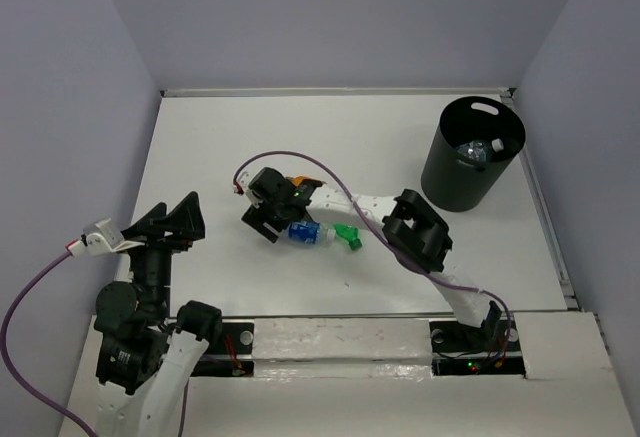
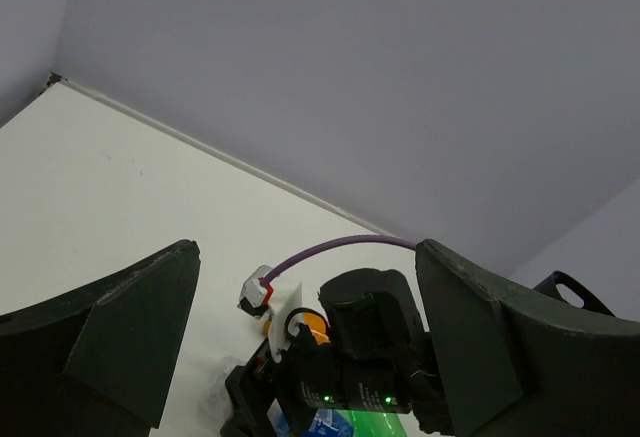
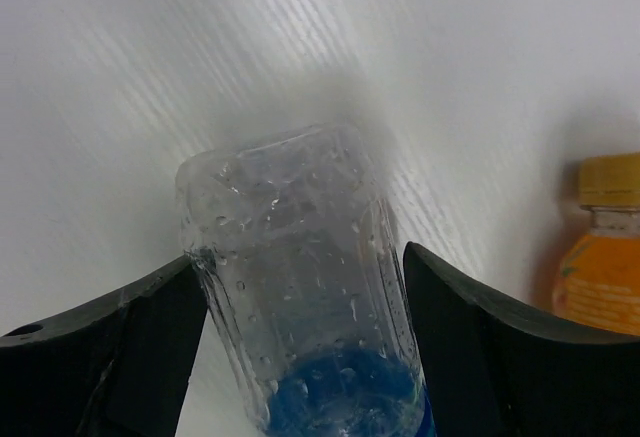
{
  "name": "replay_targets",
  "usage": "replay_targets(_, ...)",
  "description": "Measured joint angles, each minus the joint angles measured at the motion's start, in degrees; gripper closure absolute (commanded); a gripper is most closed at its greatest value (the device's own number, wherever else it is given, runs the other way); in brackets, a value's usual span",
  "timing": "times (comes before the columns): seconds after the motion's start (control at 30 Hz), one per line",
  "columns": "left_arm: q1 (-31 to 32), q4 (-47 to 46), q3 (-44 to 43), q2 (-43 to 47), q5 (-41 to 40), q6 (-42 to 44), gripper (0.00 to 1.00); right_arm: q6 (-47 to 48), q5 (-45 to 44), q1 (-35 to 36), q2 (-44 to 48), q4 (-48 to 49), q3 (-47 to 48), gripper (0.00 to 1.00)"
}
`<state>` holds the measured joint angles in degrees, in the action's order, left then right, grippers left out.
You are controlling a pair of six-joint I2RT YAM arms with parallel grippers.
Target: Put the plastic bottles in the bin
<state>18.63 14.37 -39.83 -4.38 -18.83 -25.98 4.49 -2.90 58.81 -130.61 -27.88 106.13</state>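
Observation:
A clear bottle with a blue label (image 1: 305,234) lies on the white table, and a green bottle (image 1: 347,235) lies just to its right. An orange bottle (image 1: 297,183) lies behind my right gripper (image 1: 268,215). In the right wrist view the open gripper (image 3: 305,347) straddles the clear bottle (image 3: 300,287): the left finger is at its side, the right finger a little off it. The orange bottle (image 3: 600,257) is at the right there. The black bin (image 1: 470,154) stands far right with clear bottles (image 1: 478,150) inside. My left gripper (image 1: 172,219) is open, empty and raised at the left.
Grey walls close the table at the back and both sides. A purple cable (image 1: 300,162) loops over the right wrist. The left wrist view shows the right wrist (image 2: 375,342) with the orange bottle (image 2: 318,323) behind it.

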Motion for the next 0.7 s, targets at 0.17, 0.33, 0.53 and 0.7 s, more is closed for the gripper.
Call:
replay_targets(0.17, 0.00, 0.00, 0.00, 0.00, 0.00, 0.00, 0.01, -0.76, 0.81, 0.87, -1.53, -0.09, 1.27, 0.41)
replay_targets(0.33, 0.00, 0.00, 0.00, 0.00, 0.00, 0.00, 0.01, -1.95, 0.50, 0.85, 0.48, 0.35, 0.98, 0.47)
replay_targets(0.53, 0.00, 0.00, 0.00, 0.00, 0.00, 0.00, 0.01, -2.32, -2.93, -0.68, 15.61, 4.28, -3.39, 0.47)
replay_targets(0.7, 0.00, 0.02, 0.00, 0.04, 0.00, 0.00, 0.01, -2.40, -6.73, -10.62, 37.70, 15.10, -13.35, 0.47)
